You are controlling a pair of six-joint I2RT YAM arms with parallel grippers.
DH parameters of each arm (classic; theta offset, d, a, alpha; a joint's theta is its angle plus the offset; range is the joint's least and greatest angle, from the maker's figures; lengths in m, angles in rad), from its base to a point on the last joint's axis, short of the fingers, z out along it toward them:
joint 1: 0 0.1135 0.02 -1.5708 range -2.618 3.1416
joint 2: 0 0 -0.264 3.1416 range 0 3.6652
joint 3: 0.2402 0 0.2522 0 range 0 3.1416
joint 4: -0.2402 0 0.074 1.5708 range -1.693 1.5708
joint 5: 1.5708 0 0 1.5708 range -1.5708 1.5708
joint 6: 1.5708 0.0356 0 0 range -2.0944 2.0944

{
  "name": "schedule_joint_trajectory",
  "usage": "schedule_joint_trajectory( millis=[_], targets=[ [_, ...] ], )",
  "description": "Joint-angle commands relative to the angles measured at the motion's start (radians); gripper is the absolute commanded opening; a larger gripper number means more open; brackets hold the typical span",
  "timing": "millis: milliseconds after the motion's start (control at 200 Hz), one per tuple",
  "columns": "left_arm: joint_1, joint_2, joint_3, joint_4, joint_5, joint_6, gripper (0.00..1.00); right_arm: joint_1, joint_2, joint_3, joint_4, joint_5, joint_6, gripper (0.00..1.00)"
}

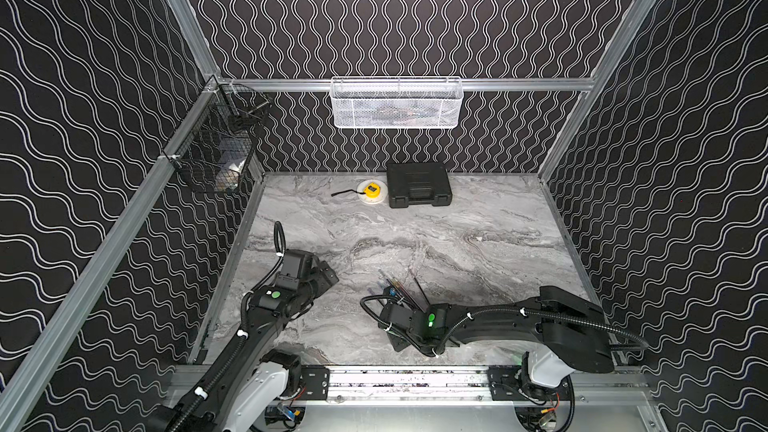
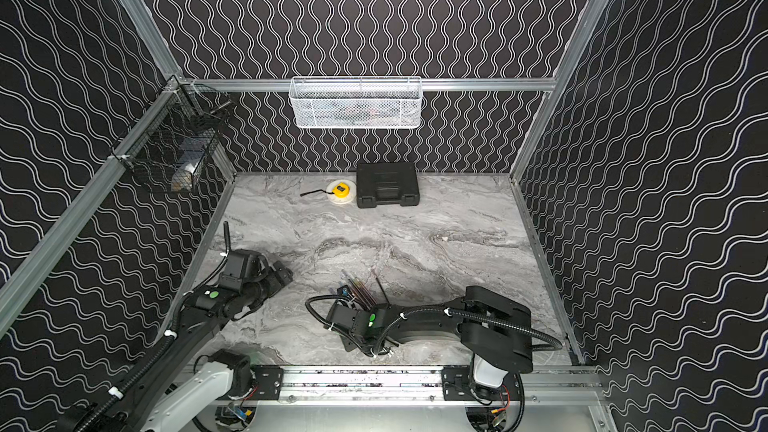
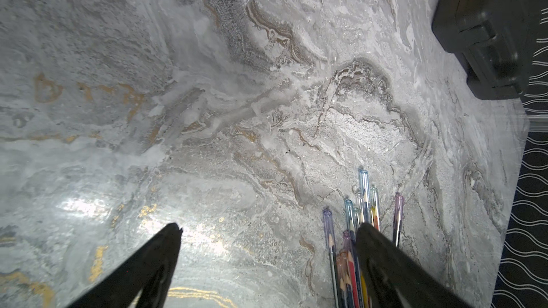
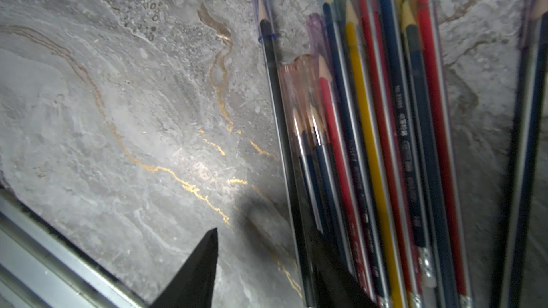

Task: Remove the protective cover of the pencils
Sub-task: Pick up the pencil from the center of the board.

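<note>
Aluminium front rail (image 4: pixel 44 262) is noted close by the right gripper (image 4: pixel 264 232), so little room is given toward the near edge. Its jaws are seen apart over the marble table (image 1: pixel 457 234) with nothing clamped. One black pencil appears to run just inside one finger.

The pencils (image 4: pixel 376 143) are fanned on the table directly ahead of that gripper, and a stray pencil (image 4: pixel 530 114) is laid a little apart. Every tip that shows is sheathed in a tinted protective cover (image 3: pixel 363 182), and no loose cover is seen. The task is judged barely begun, with all covers yet to be pulled.

The left gripper (image 3: pixel 268 228) is held wide apart and empty, off to the side of the fan.

Beyond, bare mid-table is offered as open room. At the far wall a tape measure (image 1: pixel 371 191) and a black case (image 1: pixel 419 184) are set side by side.
</note>
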Motion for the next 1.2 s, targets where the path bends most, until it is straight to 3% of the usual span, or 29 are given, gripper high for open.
schedule_joint_trajectory(
  millis=[0,370,711,931,1196],
  targets=[
    [-0.001,-0.012,0.009,-0.023,-0.017,-0.023,0.95,-0.001,0.024,0.011,-0.021,0.012,0.019,0.5],
    [-0.002,0.001,0.002,-0.02,-0.013,-0.031,0.91,0.0,0.081,0.029,-0.025,0.005,0.03,0.45],
    [-0.002,0.006,0.002,-0.018,-0.008,-0.037,0.87,0.0,0.116,0.06,-0.083,0.029,0.047,0.35],
    [-0.002,0.004,-0.003,-0.029,-0.008,-0.053,0.79,0.0,0.144,0.076,-0.091,0.027,0.046,0.23],
    [-0.002,-0.009,-0.011,-0.011,0.018,-0.05,0.74,0.0,0.149,0.076,-0.07,0.013,0.049,0.16]
  ],
)
